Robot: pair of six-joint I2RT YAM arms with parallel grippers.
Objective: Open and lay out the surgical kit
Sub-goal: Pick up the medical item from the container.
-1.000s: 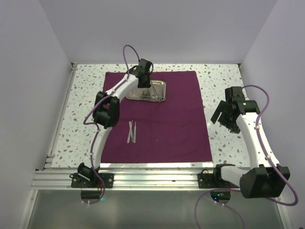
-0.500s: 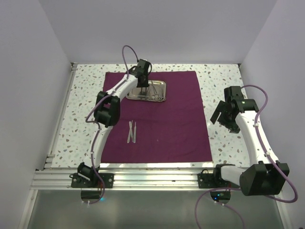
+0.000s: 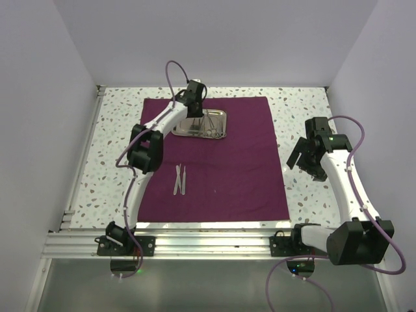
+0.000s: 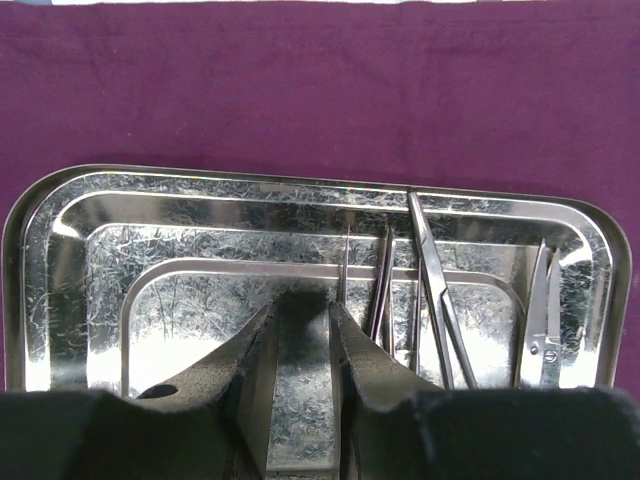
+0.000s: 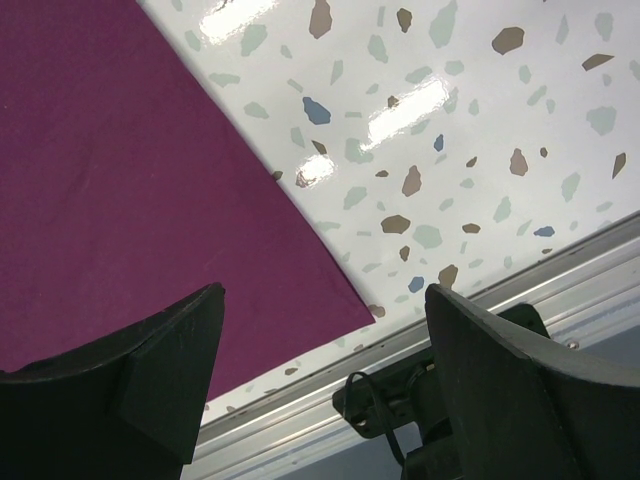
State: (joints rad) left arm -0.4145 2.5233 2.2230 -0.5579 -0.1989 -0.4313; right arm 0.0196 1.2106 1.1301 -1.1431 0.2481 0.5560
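The dark purple cloth (image 3: 227, 162) lies spread flat on the table. The shiny steel tray (image 3: 225, 123) sits on its far part and holds several slim instruments. In the left wrist view the tray (image 4: 60, 210) holds a thin probe (image 4: 343, 265), long forceps (image 4: 436, 290) and a ring-handled tool (image 4: 545, 310). My left gripper (image 3: 193, 122) hangs low over the tray's left half. Its jaws (image 4: 300, 300) stand a narrow gap apart with only tray floor between them. Two tweezers (image 3: 180, 179) lie on the cloth. My right gripper (image 3: 307, 166) is wide open and empty beside the cloth's right edge (image 5: 120, 180).
The speckled table (image 5: 450, 120) surrounds the cloth. An aluminium rail (image 3: 208, 242) runs along the near edge and shows in the right wrist view (image 5: 480, 300). White walls close in the left, right and far sides.
My left gripper has shifted slightly over the tray. The right arm has edged a little. Nothing was taken hold of or let go.
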